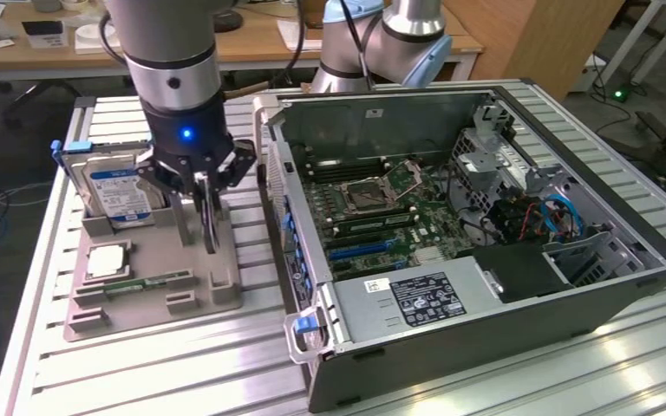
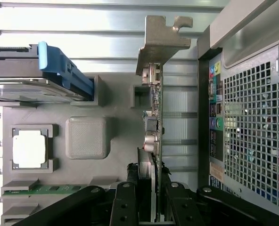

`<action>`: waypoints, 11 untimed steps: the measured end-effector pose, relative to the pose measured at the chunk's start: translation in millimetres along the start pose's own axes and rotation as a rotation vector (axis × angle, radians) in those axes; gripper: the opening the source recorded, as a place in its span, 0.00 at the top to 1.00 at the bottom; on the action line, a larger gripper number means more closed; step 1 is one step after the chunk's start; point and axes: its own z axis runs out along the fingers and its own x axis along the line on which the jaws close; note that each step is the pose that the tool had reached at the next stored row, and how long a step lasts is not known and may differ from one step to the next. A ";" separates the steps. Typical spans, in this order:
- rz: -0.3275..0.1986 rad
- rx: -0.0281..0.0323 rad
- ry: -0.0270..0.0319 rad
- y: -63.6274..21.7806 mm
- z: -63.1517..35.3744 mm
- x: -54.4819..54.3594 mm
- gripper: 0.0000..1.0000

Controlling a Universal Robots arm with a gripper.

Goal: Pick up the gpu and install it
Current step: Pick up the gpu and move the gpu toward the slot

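Pale-bracketed gpu (image 2: 157, 101), grey tray (image 1: 114, 316), blue-labelled silver hard drive (image 1: 119, 195), green memory stick (image 1: 148, 282)

Arm (image 1: 171, 52) stands vertical, wrist pointing down; gripper (image 1: 204, 189) pinched onto the gpu (image 1: 211, 232).

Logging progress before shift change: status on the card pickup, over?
Hand shut on card, card standing on edge at gray holder. Hard drive upright close beside. Open computer case on other side.
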 end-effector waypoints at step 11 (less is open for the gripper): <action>-0.002 0.0750 -0.0015 1.3 -15.7 -0.6 0.73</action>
